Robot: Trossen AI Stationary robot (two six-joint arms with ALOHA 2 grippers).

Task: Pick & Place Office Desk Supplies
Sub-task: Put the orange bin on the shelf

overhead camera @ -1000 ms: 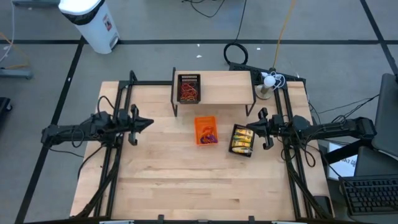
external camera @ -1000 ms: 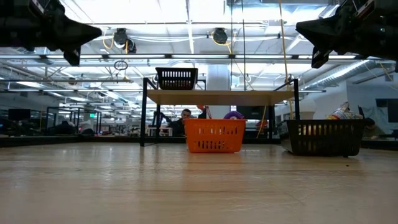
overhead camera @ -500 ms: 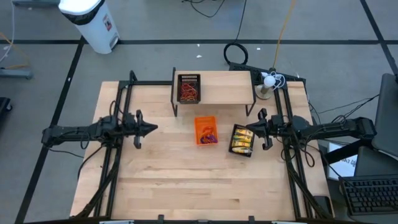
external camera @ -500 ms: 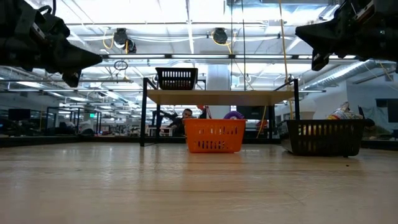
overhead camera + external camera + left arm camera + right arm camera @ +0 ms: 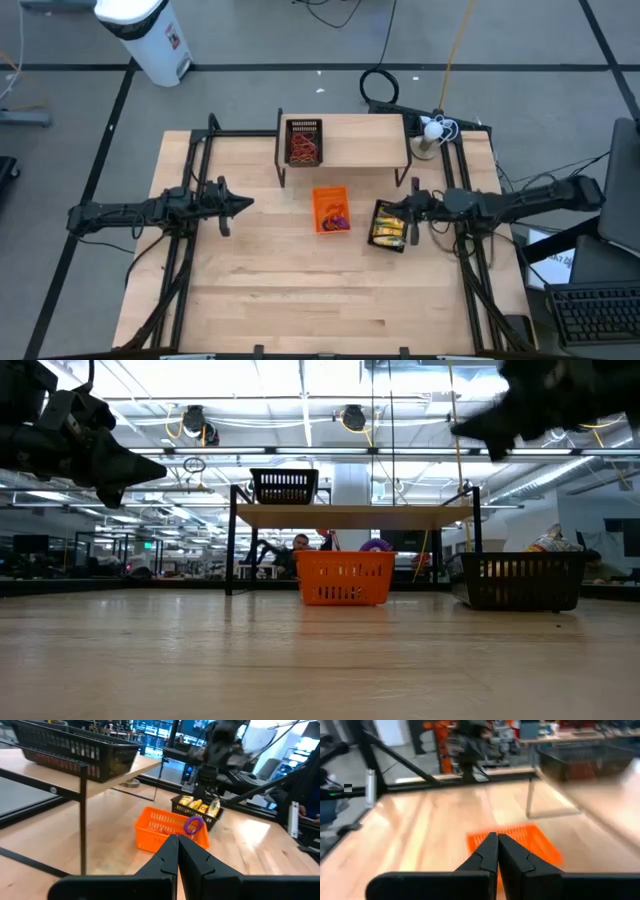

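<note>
A small orange tray point(image 5: 331, 209) sits mid-table with small rings in it, a purple ring point(image 5: 192, 825) leaning at its rim. To its right lies a black mesh tray point(image 5: 389, 226) with yellow packets point(image 5: 197, 806). A second black mesh tray point(image 5: 304, 142) with red-brown rubber bands stands on a raised wooden shelf point(image 5: 360, 140). My left gripper point(image 5: 247, 205) hovers shut left of the orange tray, pointing level at it. My right gripper point(image 5: 398, 213) hovers shut above the packet tray, pointing toward the orange tray point(image 5: 520, 842). Neither holds anything.
A white lamp-like object point(image 5: 430, 130) stands at the table's far right corner. Black frame rails point(image 5: 190, 240) run along both sides of the table. A white bin point(image 5: 145, 35) and a coiled cable point(image 5: 378, 86) are on the floor beyond. Bare wood lies toward the near edge.
My left gripper has sunk a little and tipped toward level, edging toward the orange tray. My right gripper has swung toward the table's left, out over the black tray with the yellow packets, turning as it went. Both stay shut.
</note>
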